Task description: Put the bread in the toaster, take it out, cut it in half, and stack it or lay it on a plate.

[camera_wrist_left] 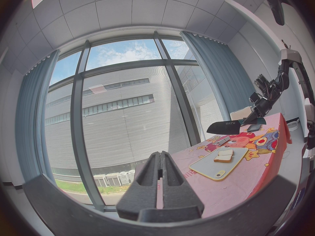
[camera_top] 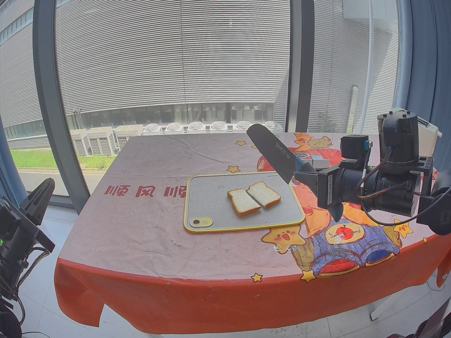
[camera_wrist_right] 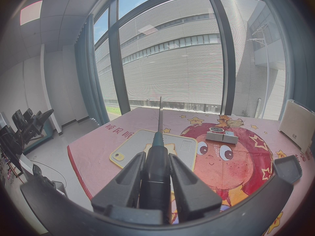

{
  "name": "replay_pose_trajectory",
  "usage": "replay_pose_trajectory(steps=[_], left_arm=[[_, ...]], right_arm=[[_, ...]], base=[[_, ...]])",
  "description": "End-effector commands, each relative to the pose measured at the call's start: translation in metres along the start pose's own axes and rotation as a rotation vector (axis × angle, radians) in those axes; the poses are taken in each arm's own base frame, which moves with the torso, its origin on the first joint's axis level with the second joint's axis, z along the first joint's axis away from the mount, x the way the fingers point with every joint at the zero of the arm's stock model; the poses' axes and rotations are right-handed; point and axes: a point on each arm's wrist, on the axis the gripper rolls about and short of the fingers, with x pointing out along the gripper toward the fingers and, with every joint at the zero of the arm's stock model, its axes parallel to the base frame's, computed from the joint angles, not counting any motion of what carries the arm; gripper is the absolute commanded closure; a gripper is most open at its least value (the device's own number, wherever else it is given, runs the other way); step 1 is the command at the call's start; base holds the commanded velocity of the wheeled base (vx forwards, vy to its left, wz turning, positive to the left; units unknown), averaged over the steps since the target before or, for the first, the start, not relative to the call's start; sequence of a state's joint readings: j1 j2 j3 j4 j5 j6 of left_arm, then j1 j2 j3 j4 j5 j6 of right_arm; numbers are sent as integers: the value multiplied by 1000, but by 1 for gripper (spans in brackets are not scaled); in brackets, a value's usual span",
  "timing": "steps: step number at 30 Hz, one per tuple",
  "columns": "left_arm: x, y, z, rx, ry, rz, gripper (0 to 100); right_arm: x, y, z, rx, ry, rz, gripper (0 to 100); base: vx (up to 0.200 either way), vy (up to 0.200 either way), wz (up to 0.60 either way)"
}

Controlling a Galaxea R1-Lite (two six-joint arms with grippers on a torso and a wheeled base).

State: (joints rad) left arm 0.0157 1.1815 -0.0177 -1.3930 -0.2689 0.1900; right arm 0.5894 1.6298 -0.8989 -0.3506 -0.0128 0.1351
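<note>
Right claw [camera_wrist_right: 157, 161] pinches the handle of a black-bladed kitchen knife [camera_top: 275, 153]. It holds the knife in the air at 2 o'clock from the cutting board [camera_top: 211, 198], with the blade slanting up toward 11 o'clock above the board's far right corner and touching nothing.

Two bread halves [camera_top: 243, 201] [camera_top: 264, 194] lie flat, side by side, on the right part of the board, a narrow gap between their inner edges. They sit well inside the yellow rim, and the left half of the board is bare.

On the worktop [camera_top: 155, 245], the board lies about mid-way. A broad strip of printed cloth runs between it and the near edge at 6 o'clock, and more open cloth stretches to 9 o'clock.

A small grey block [camera_wrist_right: 222, 136] sits beyond the board at 1 o'clock. The cream toaster [camera_wrist_right: 297, 123] stands at the far right corner, close to the edge. A dark square dish [camera_wrist_right: 288, 167] lies at 3 o'clock, near the right-hand edge.

Left claw [camera_wrist_left: 160, 167] hangs off the worktop at 8 o'clock, beyond its left edge, with fingers pressed together on nothing.
</note>
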Motion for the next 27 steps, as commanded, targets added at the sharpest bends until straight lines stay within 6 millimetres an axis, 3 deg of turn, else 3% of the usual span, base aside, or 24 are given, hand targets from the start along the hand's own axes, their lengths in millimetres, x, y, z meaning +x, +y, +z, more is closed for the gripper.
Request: replay_pose_trajectory(steps=[1, 14, 27], left_arm=[[-11, 0, 3, 16, -14, 20, 100], [-58, -13, 9, 43, 26, 13, 100], [-117, -34, -6, 68, 61, 3, 100]], right_arm=[[-1, 0, 0, -1, 0, 0, 100], [-5, -5, 6, 7, -26, -14, 100], [-6, -4, 7, 6, -32, -11, 100]], base=[[0, 0, 0], [0, 0, 0], [0, 0, 0]])
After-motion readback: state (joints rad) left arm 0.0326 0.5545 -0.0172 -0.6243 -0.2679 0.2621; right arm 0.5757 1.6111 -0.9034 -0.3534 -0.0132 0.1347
